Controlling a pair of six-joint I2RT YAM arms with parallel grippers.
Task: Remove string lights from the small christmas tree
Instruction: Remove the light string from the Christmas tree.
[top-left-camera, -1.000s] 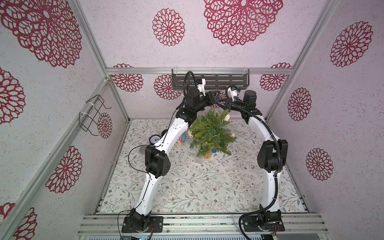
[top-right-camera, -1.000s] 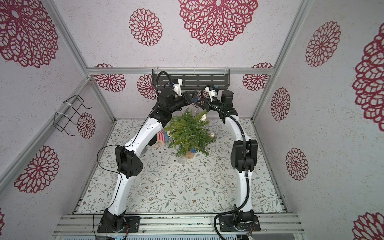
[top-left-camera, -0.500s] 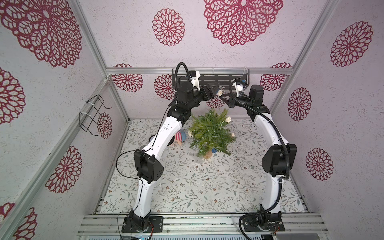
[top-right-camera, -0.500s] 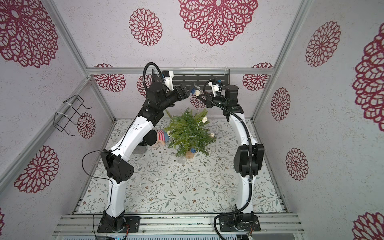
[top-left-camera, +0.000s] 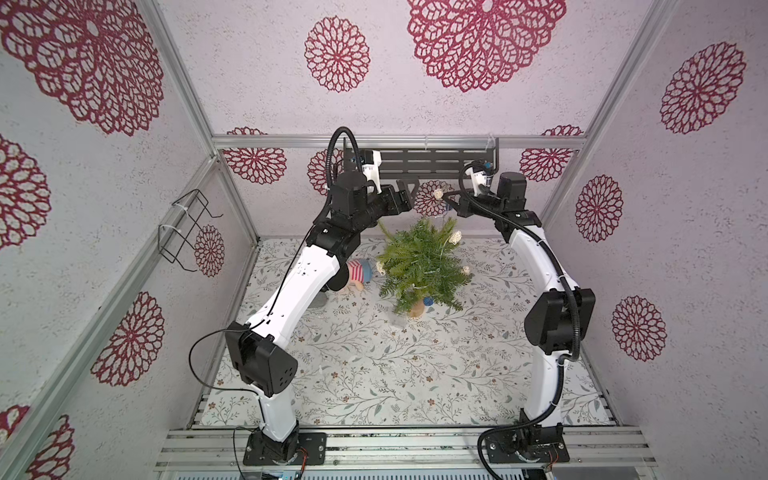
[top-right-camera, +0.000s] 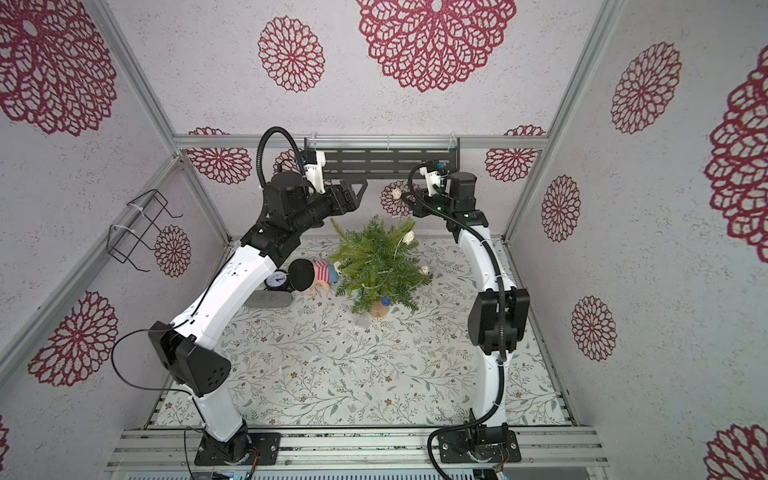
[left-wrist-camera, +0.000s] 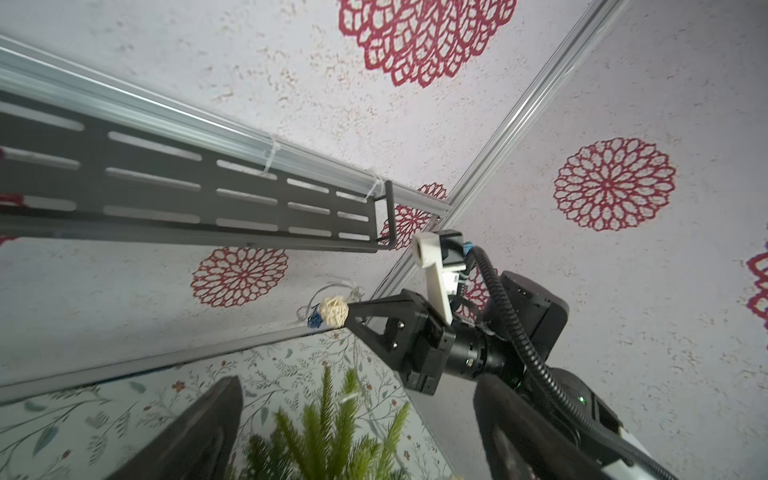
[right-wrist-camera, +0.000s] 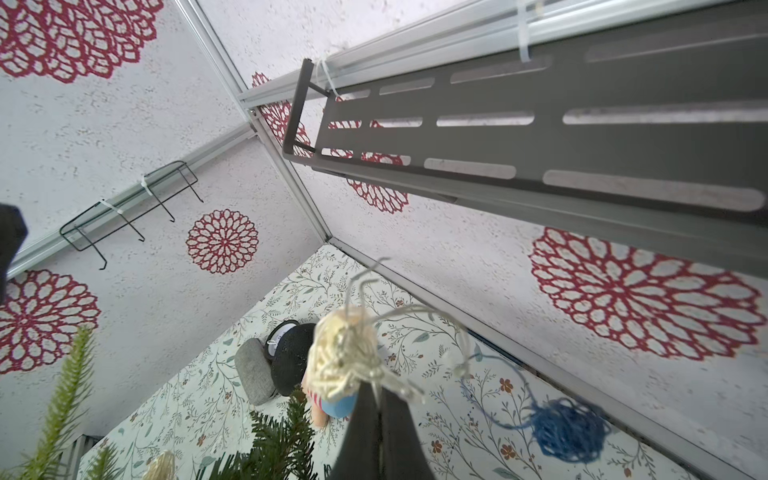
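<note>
The small christmas tree (top-left-camera: 422, 266) (top-right-camera: 378, 266) stands upright at the back middle of the floral mat. High above its top, my right gripper (top-left-camera: 448, 200) (top-right-camera: 405, 200) (right-wrist-camera: 376, 399) is shut on the string lights, with a cream ball (right-wrist-camera: 343, 357) (left-wrist-camera: 332, 311) at its tip and a blue ball (right-wrist-camera: 567, 432) dangling beside it. The thin wire runs down into the branches, where more cream balls (top-left-camera: 455, 237) hang. My left gripper (top-left-camera: 405, 193) (top-right-camera: 357, 191) (left-wrist-camera: 359, 386) stands open and empty, above the tree's left side and apart from the string.
A dark slotted shelf (top-left-camera: 432, 160) is fixed to the back wall just behind both grippers. A doll (top-left-camera: 359, 272), a small clock (top-right-camera: 276, 280) and a grey pad (top-right-camera: 270, 299) lie left of the tree. A wire rack (top-left-camera: 187, 232) hangs on the left wall.
The grippers, close together above the tree a second ago, have risen and drawn apart. The left one opened and let go; the right one carried the string up and right.
</note>
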